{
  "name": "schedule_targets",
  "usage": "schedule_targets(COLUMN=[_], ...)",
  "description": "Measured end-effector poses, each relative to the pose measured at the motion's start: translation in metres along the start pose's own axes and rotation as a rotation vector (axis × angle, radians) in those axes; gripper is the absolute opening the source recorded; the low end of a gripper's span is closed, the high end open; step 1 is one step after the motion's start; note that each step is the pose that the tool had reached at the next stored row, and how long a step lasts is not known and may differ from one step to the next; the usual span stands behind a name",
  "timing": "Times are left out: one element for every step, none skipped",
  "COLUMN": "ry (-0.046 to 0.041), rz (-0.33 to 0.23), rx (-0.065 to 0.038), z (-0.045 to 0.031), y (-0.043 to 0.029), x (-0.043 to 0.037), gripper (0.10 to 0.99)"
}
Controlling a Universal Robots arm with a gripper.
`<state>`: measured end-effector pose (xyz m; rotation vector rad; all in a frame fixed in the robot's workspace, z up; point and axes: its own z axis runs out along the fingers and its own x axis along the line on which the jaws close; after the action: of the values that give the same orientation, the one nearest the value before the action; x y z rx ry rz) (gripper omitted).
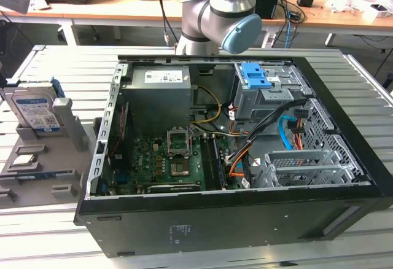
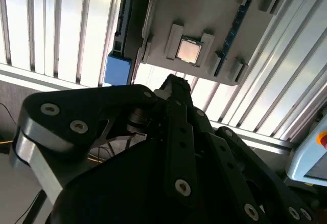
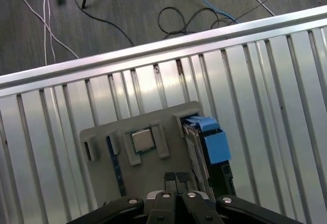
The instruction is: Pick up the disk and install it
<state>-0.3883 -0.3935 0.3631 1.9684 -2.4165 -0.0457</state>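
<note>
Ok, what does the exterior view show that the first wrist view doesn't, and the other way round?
Exterior view, not the first wrist view: the open computer case with its motherboard, and the arm. First wrist view, not the exterior view: the gripper, shut and empty, and the cabled floor. Both: the disk standing in the grey holder, the processor chip beside it, and the slatted table.

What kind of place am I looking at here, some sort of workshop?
Probably a robotics lab or test workshop: a robot arm stands over an opened computer case on a slatted metal table, with cable-strewn desks behind.
</note>
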Motion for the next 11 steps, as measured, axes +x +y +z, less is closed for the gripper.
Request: schedule_targets(ry=[0.0004,0.0011,0.0015,0.0023,0.0034,0.0041,0.0045,0.0052,0.0058,0.0064,0.0070], rz=[-0.011,-0.027,-0.040,-0.060,-0.090,-0.106,-0.117,-0.135,-0.151,-0.168,-0.184], rx=[0.000,0.000,0.000,0.000,0.000,0.000,0.000,0.000,0.000,0.000,0.000], z=[0.0000,0.0000,0.0000,0.0000,0.0000,0.0000,0.0000,0.0000,0.0000,0.0000,0.0000], y=[0.0000,0.0000,0.0000,0.0000,0.0000,0.0000,0.0000,0.0000,0.0000,0.0000,0.0000], x=[0.0000,0.0000,0.0000,0.0000,0.0000,0.0000,0.0000,0.0000,0.0000,0.0000,0.0000], gripper=[0.106,0.106,0.106,0.106,0.106,0.106,0.106,0.106,0.106,0.106,0.106])
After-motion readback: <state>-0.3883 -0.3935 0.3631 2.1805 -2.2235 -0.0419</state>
